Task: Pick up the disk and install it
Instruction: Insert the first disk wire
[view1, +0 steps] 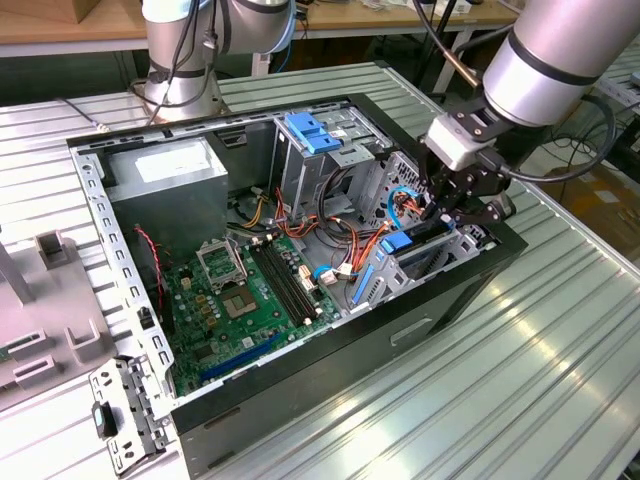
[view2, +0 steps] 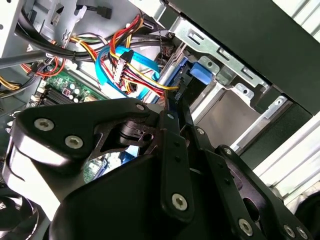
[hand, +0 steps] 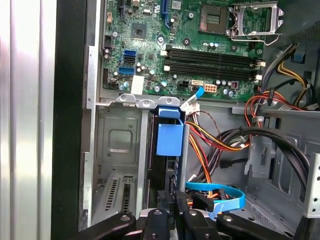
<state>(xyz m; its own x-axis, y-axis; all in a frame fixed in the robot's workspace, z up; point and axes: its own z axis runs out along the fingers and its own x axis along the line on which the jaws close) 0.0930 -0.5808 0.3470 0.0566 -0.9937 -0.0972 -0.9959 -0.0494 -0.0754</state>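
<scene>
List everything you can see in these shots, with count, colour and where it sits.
computer case: one, black, open on the slatted table
table: one, silver, under the case
disk: one, blue-framed, dark body, in the bay at the case's corner on the exterior view's right, end effector on it
blue latch piece: one, atop the metal drive cage at the back
motherboard: one, green, on the case floor
power supply: one, grey, back corner
metal bracket: one, silver, outside the case
end effector: one, black, at the disk
</scene>
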